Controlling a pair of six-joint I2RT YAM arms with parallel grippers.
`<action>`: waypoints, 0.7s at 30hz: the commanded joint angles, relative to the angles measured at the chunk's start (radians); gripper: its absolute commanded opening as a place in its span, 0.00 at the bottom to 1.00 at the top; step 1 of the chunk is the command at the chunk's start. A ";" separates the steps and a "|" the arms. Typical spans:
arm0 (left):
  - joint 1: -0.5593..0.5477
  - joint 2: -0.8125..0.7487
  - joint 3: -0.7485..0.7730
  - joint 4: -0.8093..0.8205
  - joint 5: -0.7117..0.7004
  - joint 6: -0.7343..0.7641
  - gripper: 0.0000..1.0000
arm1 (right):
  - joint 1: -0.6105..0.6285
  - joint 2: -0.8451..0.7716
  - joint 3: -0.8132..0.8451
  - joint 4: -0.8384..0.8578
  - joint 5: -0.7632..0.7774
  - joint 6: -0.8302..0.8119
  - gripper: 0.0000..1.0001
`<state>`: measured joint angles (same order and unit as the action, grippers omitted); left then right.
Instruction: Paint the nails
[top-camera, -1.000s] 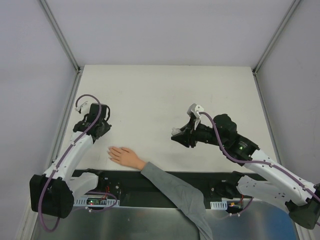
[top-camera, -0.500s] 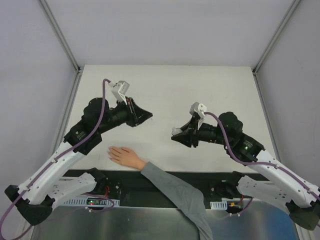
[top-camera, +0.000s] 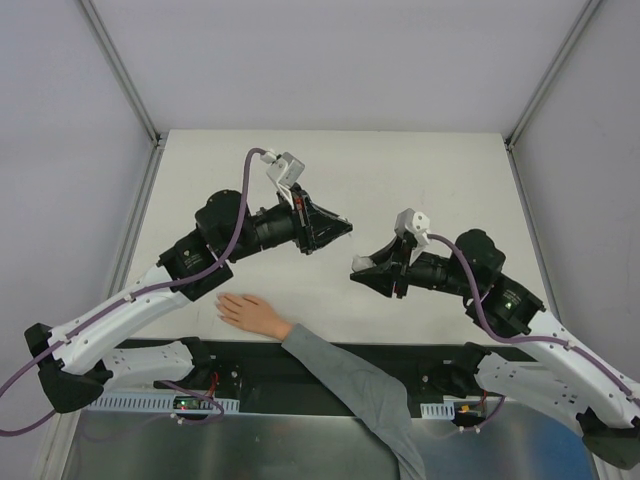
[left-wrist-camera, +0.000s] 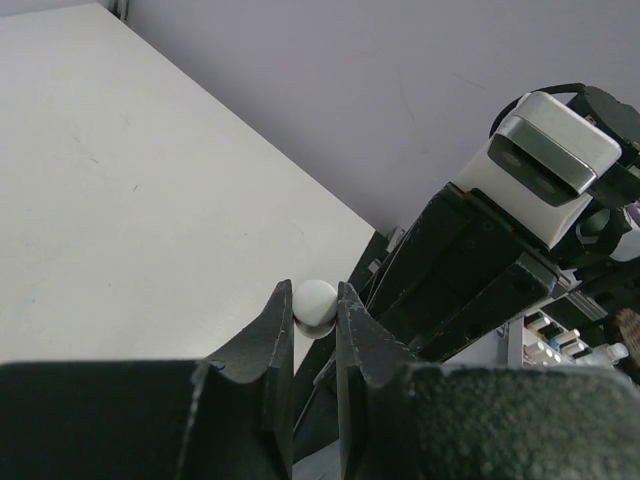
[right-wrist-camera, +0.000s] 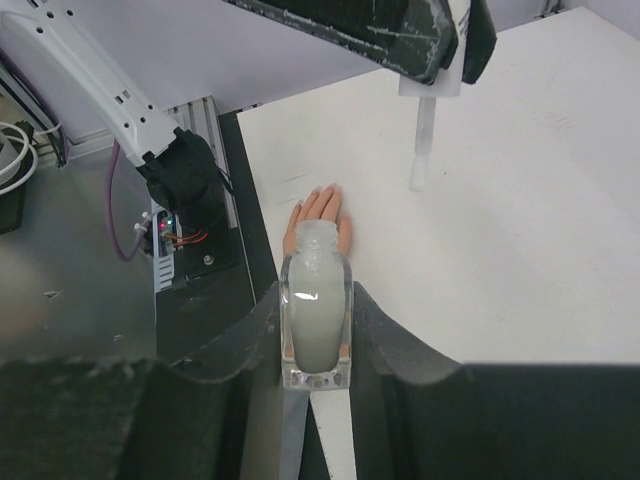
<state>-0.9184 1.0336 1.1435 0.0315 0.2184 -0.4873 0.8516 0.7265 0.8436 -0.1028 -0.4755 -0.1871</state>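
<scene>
A pale hand (top-camera: 250, 312) with a grey sleeve (top-camera: 350, 385) lies palm down at the table's near edge. Its nails (top-camera: 222, 305) are too small to make out. My right gripper (top-camera: 362, 270) is shut on a small open bottle (right-wrist-camera: 317, 310) of whitish liquid and holds it above the table, right of the hand. The bottle hides part of the hand (right-wrist-camera: 322, 207) in the right wrist view. My left gripper (top-camera: 345, 228) is shut on the white round cap (left-wrist-camera: 316, 303). The cap's thin brush stem (right-wrist-camera: 423, 140) hangs down above the table, a short way from the bottle's neck.
A black base strip (top-camera: 250, 365) with wiring and lit boards runs along the near edge under the sleeve. Metal frame posts (top-camera: 120, 70) rise at the table's back corners. The grey walls stand close on both sides.
My left arm has swung from the table's far left to the middle, carrying the cap and brush towards the bottle. The right gripper has shifted slightly right. The hand has not moved.
</scene>
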 joint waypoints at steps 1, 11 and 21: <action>-0.011 -0.010 0.053 0.084 0.013 0.012 0.00 | 0.001 -0.024 0.052 0.044 0.041 -0.028 0.00; -0.011 -0.009 0.047 0.085 0.065 -0.025 0.00 | 0.000 -0.021 0.064 0.054 0.118 -0.026 0.00; -0.011 -0.006 0.039 0.102 0.096 -0.056 0.00 | 0.000 -0.003 0.069 0.060 0.115 -0.026 0.00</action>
<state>-0.9234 1.0374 1.1515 0.0628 0.2794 -0.5194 0.8516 0.7166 0.8600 -0.1020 -0.3656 -0.2028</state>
